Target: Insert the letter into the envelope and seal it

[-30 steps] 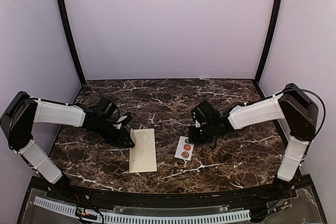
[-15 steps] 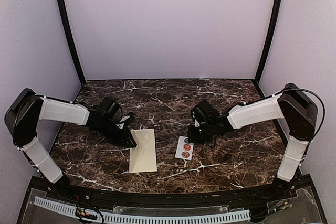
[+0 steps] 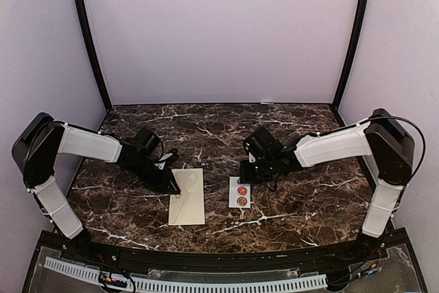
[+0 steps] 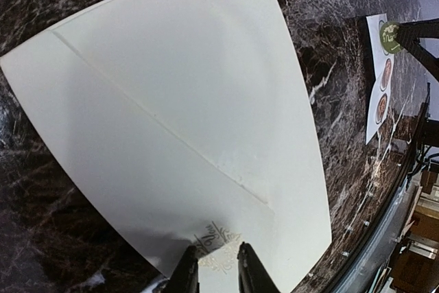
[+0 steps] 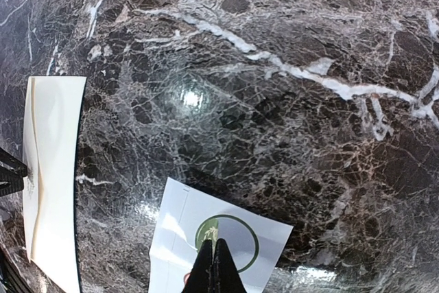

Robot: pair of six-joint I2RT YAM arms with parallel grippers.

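Envelope (image 3: 186, 197) lies flat, with my left gripper (image 4: 214, 272) at its left edge, fingers narrowly apart; I can't tell if they grip. Right gripper (image 5: 213, 259) has its fingers pressed together on the green sticker (image 5: 240, 235).

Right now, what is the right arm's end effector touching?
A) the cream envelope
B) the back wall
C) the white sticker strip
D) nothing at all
C: in the right wrist view, the closed tips of the right end effector meet the green-ringed dot on the sticker strip, while the envelope lies apart to the side.
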